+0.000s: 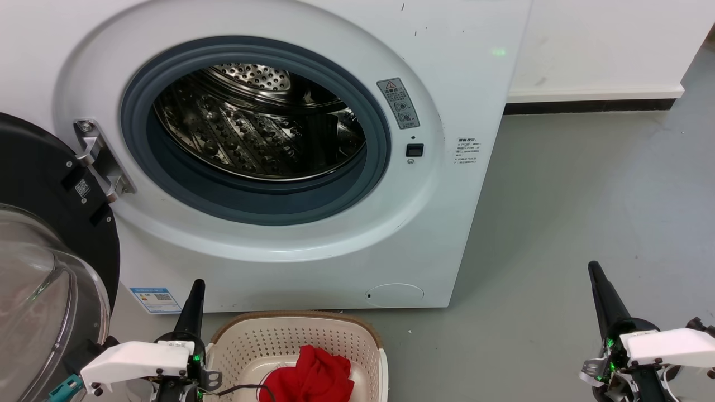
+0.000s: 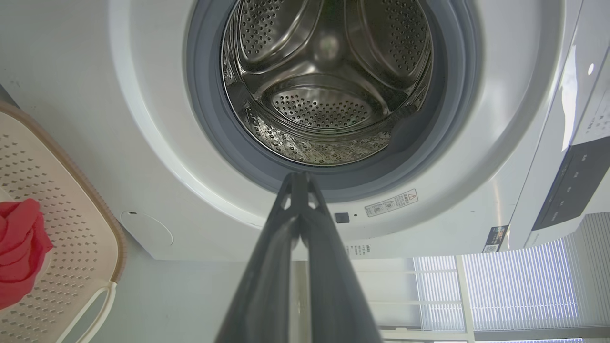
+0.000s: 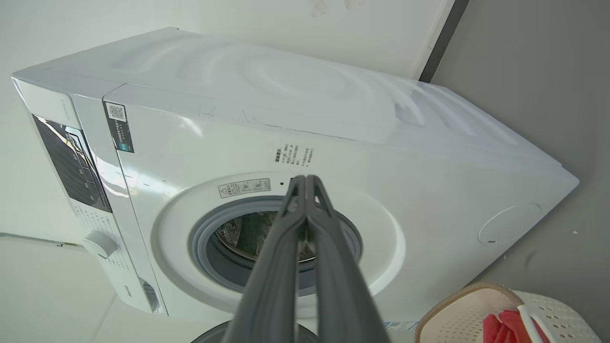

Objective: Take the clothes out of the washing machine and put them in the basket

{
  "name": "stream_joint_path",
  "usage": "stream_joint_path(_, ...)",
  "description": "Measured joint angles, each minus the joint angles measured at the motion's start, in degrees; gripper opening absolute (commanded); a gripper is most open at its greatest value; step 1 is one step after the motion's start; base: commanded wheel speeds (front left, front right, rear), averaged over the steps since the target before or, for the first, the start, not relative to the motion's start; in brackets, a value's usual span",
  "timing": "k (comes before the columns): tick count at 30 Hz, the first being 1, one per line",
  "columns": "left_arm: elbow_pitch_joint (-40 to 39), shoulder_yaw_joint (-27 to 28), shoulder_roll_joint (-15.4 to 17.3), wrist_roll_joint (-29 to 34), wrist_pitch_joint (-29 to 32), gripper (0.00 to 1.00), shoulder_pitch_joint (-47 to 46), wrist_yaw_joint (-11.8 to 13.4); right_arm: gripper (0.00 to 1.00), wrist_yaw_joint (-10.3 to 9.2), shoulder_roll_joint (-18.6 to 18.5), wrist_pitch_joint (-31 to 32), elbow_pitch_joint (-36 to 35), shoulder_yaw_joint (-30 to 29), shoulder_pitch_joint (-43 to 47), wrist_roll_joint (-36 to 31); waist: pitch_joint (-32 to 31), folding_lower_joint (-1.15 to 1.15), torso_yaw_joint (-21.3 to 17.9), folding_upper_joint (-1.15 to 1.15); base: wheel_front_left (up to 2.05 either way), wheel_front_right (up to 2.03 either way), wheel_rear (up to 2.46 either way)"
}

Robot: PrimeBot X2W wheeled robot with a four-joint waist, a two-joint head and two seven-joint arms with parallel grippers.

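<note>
The white washing machine (image 1: 313, 262) stands with its door (image 1: 50, 262) swung open to the left. Its steel drum (image 1: 257, 123) looks empty; the drum (image 2: 329, 81) also shows bare in the left wrist view. A bunched red garment (image 1: 310, 379) lies in the cream basket (image 1: 251, 346) on the floor before the machine; the same clothes (image 2: 19, 247) and basket (image 2: 71, 228) appear at the left wrist view's left edge. My left gripper (image 1: 194, 290) is shut and holds nothing, just left of the basket. My right gripper (image 1: 596, 276) is shut and holds nothing, over the floor at the right.
Grey floor (image 1: 586, 212) stretches right of the machine up to a white wall with a dark skirting (image 1: 592, 105). The open door's glass bowl (image 1: 39, 301) juts out at the lower left, close to my left arm.
</note>
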Motion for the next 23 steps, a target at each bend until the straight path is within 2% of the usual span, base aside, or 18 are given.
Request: stream_joint_path(23,0.4,0.7,0.0,-10.3,2.4,0.0,-1.4,-1.2,0.0,0.0,0.1,2.7,1.2,-1.1,-1.5,9.7,-0.2,0.0,0.2,0.0,0.0,0.0,0.0)
